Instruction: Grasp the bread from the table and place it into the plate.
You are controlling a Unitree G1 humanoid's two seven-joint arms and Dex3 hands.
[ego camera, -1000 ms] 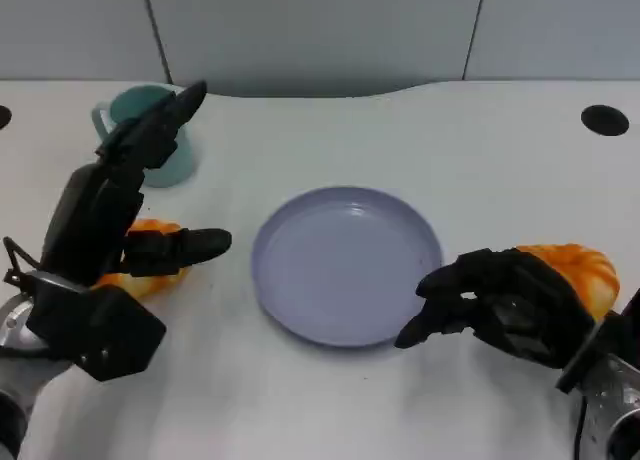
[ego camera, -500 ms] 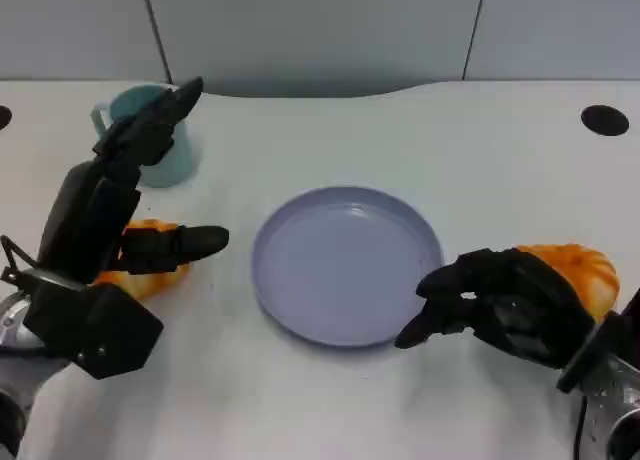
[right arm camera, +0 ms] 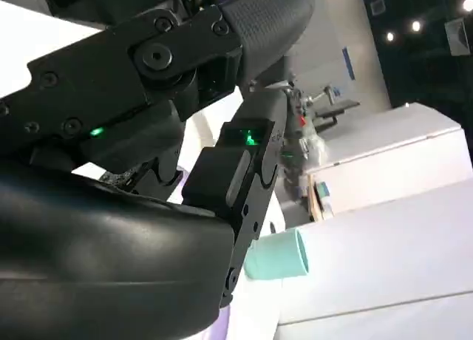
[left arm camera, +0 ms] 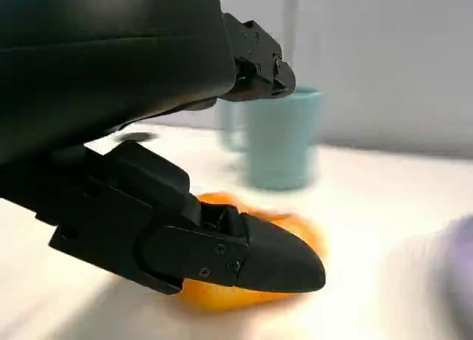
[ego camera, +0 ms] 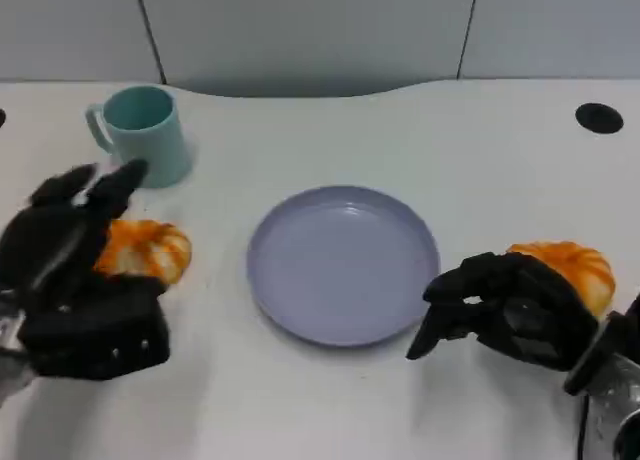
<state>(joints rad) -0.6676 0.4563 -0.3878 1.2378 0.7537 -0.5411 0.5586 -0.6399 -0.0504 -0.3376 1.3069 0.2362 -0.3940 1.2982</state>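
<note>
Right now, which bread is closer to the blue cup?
The bread by the left hand. It lies just in front of the cup; the other bread sits across the plate, behind the right hand.

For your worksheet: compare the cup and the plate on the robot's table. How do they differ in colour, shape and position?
The cup is teal; the plate is pale lavender. The cup is tall, upright and has a handle; the plate is flat, shallow and round. The cup stands at the far left, behind the left bread; the plate lies in the middle. Both look empty and rest on the white table.
</note>
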